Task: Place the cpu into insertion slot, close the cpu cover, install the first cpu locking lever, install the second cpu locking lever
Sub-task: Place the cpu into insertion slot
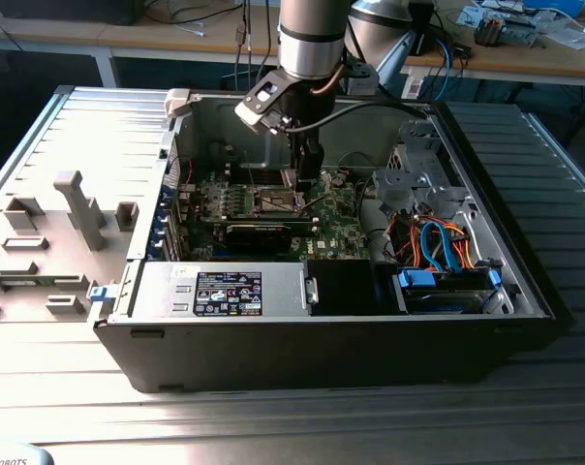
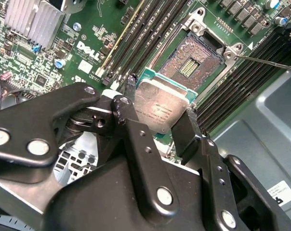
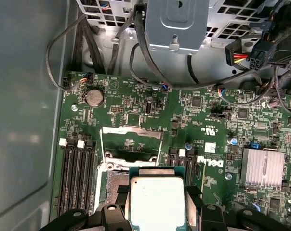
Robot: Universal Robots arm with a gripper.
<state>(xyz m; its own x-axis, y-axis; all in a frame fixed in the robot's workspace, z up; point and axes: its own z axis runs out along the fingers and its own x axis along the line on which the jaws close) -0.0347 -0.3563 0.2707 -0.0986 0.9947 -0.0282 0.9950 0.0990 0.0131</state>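
**CPU held by its edges above the open socket**

An open desktop computer case (image 1: 322,349) lies on its side on a ribbed metal table (image 1: 273,426). The arm (image 1: 312,39) reaches down into it from above. A green motherboard (image 3: 136,110) covers the case floor, with a grey drive cage (image 1: 418,174) towards the exterior view's right.

The gripper (image 2: 156,114) is closed on the cpu (image 2: 162,103), one black finger on each of two opposite edges and the silver face outward. The chip hangs just over the near side of the insertion slot (image 2: 191,60) and is not seated. Most of the dark contact field is uncovered beyond it. I cannot tell whether any corner touches the socket rim.

The cpu cover (image 3: 131,130) appears swung up and back behind the socket, so the opening is free. A thin wire locking lever (image 2: 266,61) stands clear beside the socket corner.

I judge the chip to be light, thin and rigid, with a smooth metal lid that gives the pads little friction. The edges are the right place to hold it, as the underside contacts and the socket's fine pins would not survive scraping or a crooked drop. It likely needs to go down flat and square under almost no force.
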